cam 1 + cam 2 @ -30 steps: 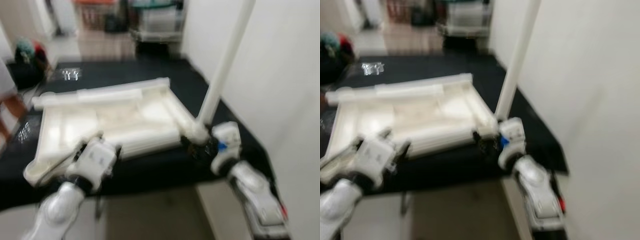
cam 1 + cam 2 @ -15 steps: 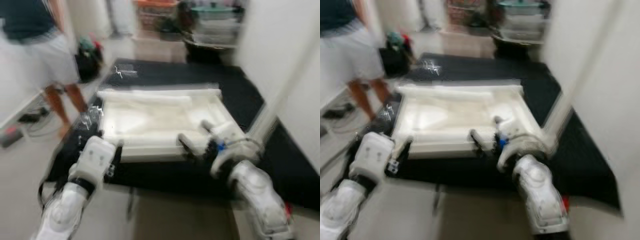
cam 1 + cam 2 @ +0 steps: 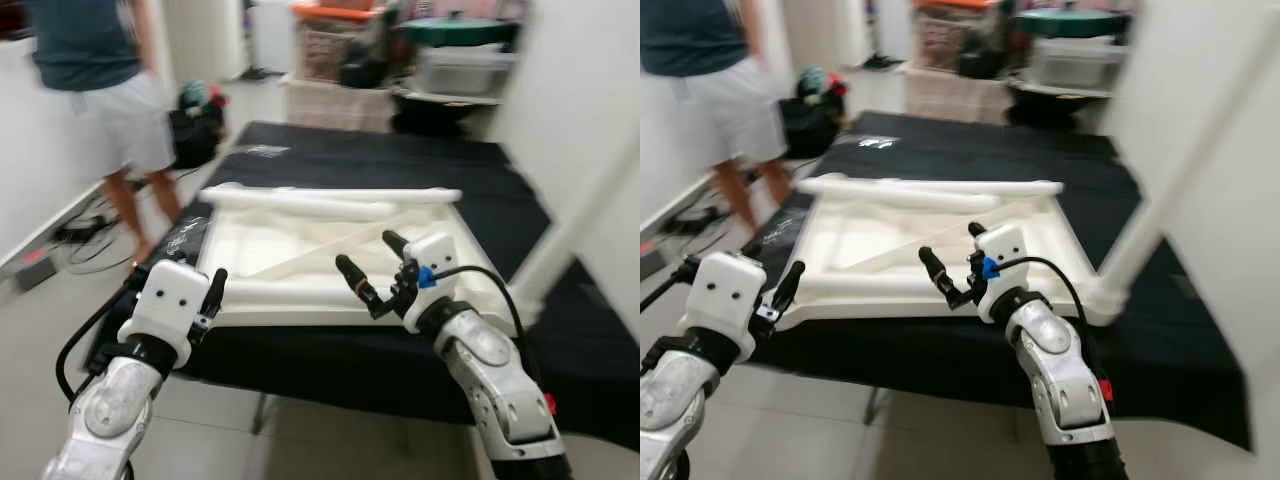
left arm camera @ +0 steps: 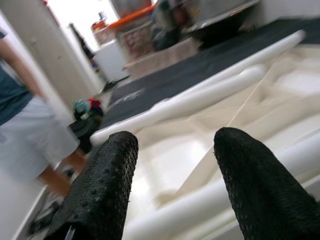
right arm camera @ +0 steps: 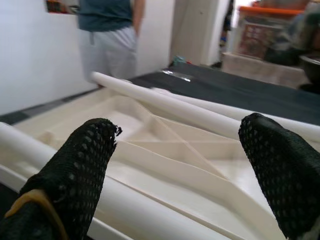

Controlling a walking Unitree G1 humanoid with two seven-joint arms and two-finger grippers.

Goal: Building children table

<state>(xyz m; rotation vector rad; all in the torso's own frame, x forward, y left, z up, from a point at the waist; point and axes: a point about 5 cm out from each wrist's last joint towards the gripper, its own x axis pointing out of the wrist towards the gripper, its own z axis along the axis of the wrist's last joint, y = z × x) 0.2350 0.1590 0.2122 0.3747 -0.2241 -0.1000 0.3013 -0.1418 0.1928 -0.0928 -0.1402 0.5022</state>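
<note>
Jaws on both grippers are standing apart, gripping nothing. Right gripper (image 3: 372,270) is hovering over the near rail of the tabletop (image 3: 300,250), fingers (image 5: 80,170) spread wide with the ribbed underside showing between them in the right wrist view. Left gripper (image 3: 210,296) is hanging just off the near left corner of the tabletop, its fingers (image 4: 102,185) also parted and pointing along the white frame.

Tabletop is lying upside down on a black mat (image 3: 420,170), white, with diagonal ribs crossing its recess. Loose leg (image 3: 300,203) is lying along the far rim. Another leg (image 3: 575,225) is sticking up at a tilt from the near right corner, blurred.

Person (image 3: 100,90) in a dark shirt and light shorts is standing on the floor beyond the mat's left edge. Dark bag (image 3: 195,125) is sitting near the person. Bins and shelving (image 3: 400,60) are lining the far side, out of focus.
</note>
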